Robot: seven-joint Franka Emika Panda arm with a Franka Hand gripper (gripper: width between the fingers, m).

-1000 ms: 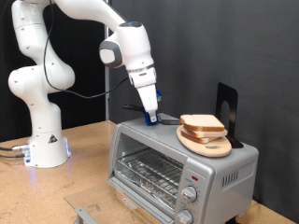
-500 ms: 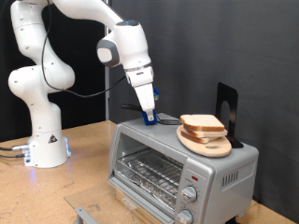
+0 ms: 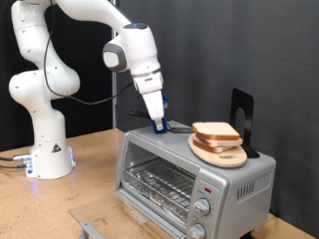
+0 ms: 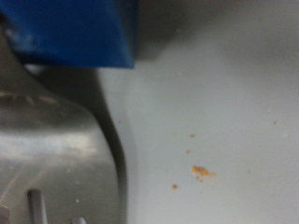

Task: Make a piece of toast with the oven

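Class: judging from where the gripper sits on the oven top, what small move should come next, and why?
Probably keep the gripper there and close it on the spatula's handle. It sits low on the oven top, beside the bread, holding nothing visible; the oven door looks open.

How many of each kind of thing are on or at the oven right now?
Oven: 1, door open
Pieces of toast: 2
Round wooden board under the toast: 1
Black upright stand behind the board: 1
Knobs showing on the oven front: 2
Gripper, down at the oven top: 1
Total: 8
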